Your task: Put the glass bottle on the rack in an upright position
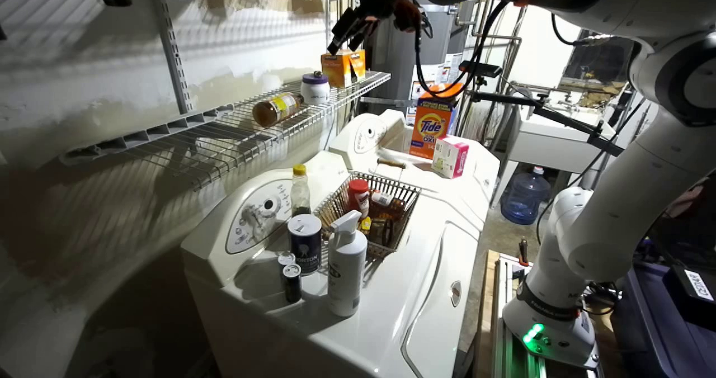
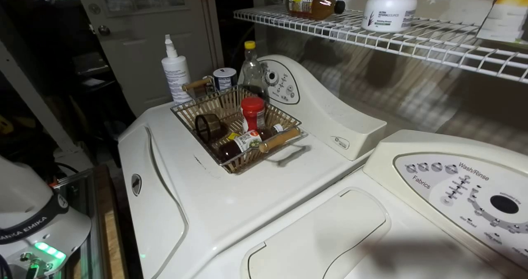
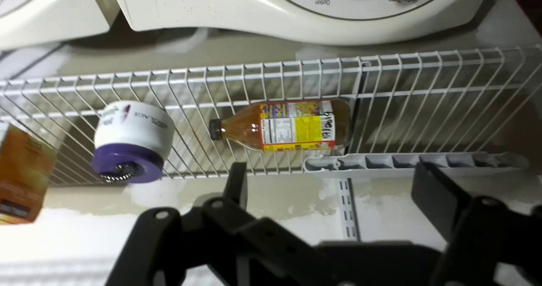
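White laundry machines (image 2: 231,204) stand lower than the wire rack (image 1: 240,157), at twelve o'clock of it in the wrist view. At six o'clock sits the gripper (image 3: 332,178), fingers (image 3: 438,197) spread wide, holding nothing. The glass bottle (image 3: 296,127) lies on its side on the rack, along nine to three o'clock; a white jar (image 3: 132,127) stands apart at nine, where the dark cap (image 3: 215,129) points. This looks like the approach, nothing yet grasped. Next, the gripper probably needs a turn so its fingers straddle the glass; then lift, swing the cap uppermost, and settle it upright.
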You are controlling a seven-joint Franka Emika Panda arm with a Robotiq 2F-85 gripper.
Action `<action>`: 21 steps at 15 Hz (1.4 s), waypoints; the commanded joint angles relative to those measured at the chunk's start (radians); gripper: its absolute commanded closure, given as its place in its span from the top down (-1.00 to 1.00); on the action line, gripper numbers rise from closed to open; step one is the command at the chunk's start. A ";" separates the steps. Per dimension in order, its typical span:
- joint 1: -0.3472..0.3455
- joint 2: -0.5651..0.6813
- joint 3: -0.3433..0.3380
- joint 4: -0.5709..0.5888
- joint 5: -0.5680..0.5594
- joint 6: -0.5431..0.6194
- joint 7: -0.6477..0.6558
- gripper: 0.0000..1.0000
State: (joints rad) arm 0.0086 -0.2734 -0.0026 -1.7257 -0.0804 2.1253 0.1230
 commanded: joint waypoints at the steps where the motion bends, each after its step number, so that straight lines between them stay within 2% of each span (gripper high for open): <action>1: -0.055 0.039 0.023 0.007 -0.035 -0.029 0.182 1.00; 7: -0.076 0.110 0.039 0.036 -0.028 -0.092 0.496 1.00; 9: -0.074 0.132 0.036 0.036 -0.009 -0.080 0.593 1.00; 10: -0.063 0.104 0.025 0.008 -0.013 -0.064 0.500 1.00; 12: -0.061 0.119 0.024 0.008 -0.013 -0.064 0.553 1.00; 16: -0.061 0.124 0.023 0.013 -0.013 -0.064 0.571 1.00; 18: -0.057 0.147 0.022 0.018 0.030 -0.064 0.598 1.00; 21: -0.058 0.216 0.011 0.047 0.092 0.004 0.646 1.00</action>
State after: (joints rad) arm -0.0507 -0.1282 0.0190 -1.7208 -0.0597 2.0831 0.7295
